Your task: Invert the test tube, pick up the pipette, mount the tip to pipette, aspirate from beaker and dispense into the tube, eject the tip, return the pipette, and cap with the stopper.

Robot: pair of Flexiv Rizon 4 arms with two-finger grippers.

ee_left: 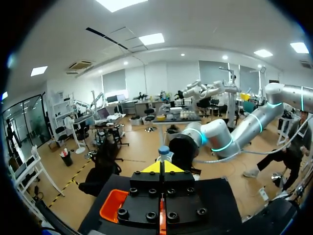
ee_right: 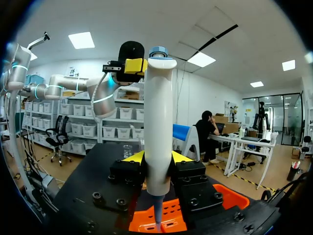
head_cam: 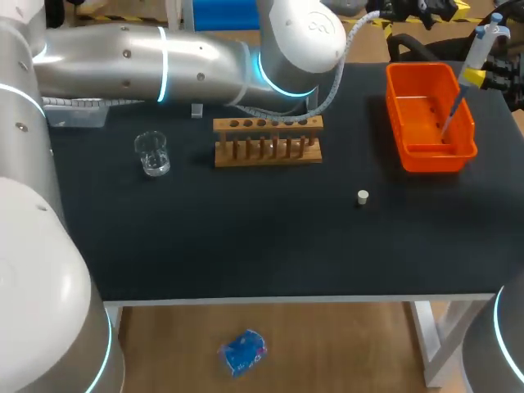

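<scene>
Black tabletop [head_cam: 246,246] carries, nearest its front edge, only the small white stopper [head_cam: 363,196], standing alone right of the middle. Farther in, the glass beaker [head_cam: 152,153] sits to the left, and the wooden rack [head_cam: 268,141] stands near it but apart. I cannot pick out the test tube in the rack.

At the far right is the orange tray [head_cam: 434,160]. Above it the right gripper [ee_right: 155,157] clamps the pipette [ee_right: 159,122] upright by its white body, with the thin tip [head_cam: 450,119] pointing down inside the tray's walls.

Across the back, the left arm [head_cam: 164,61] reaches in over the rack. The left gripper [ee_left: 164,167] has its yellow ends pressed together, and nothing shows between them.

This looks like the tip-ejecting step. It should go well if the pipette is kept vertical and over the middle of the tray, with the tip below the rim so it falls inside.

The tray's far wall lies close to the table's edge, so any drift that way risks a loss over the side. The stopper is well apart from the tray, and the rack is no obstacle on the way back.
</scene>
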